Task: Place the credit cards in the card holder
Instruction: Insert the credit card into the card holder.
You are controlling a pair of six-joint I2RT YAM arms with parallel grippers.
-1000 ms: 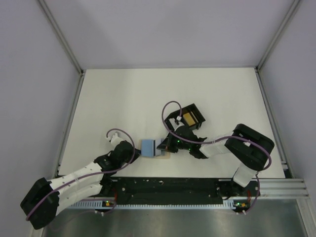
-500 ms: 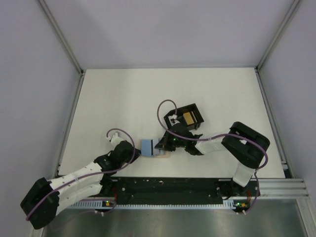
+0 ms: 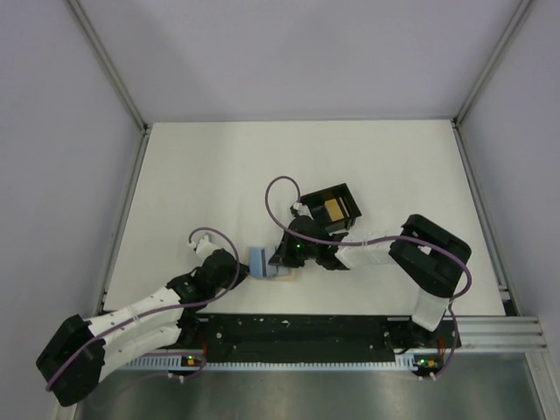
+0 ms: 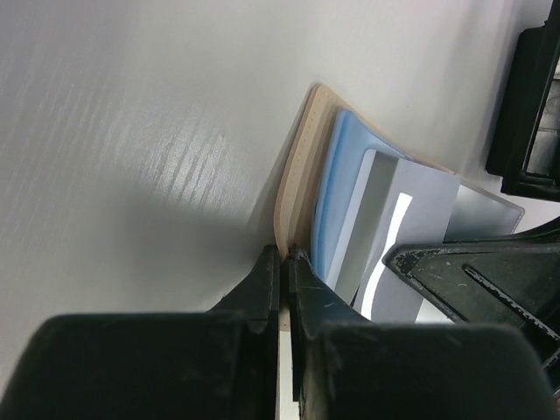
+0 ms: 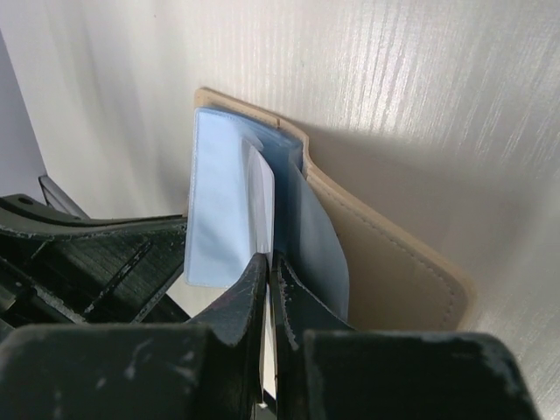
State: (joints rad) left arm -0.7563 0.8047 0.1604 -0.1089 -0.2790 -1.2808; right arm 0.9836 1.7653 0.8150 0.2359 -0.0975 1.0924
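The tan card holder (image 3: 285, 276) lies near the table's front edge, with its blue inner pockets (image 4: 337, 188) spread open. My left gripper (image 3: 244, 270) is shut on the holder's tan flap (image 4: 297, 175) at its near edge. My right gripper (image 3: 278, 259) is shut on a thin light blue card (image 4: 398, 236), whose far end sits between the blue pockets (image 5: 219, 201). In the right wrist view that card (image 5: 262, 197) shows edge-on, with the tan holder (image 5: 394, 262) to its right. A yellow-orange card (image 3: 333, 210) lies in the black tray (image 3: 318, 194).
The black square tray stands just behind the right gripper and also shows in the left wrist view (image 4: 529, 105). The two grippers are almost touching over the holder. A purple cable (image 3: 273, 188) loops above the right wrist. White table (image 3: 219, 175) lies behind.
My right gripper has moved left with the card, pushing it further into the holder, so less blue shows from above. The left gripper has held still.
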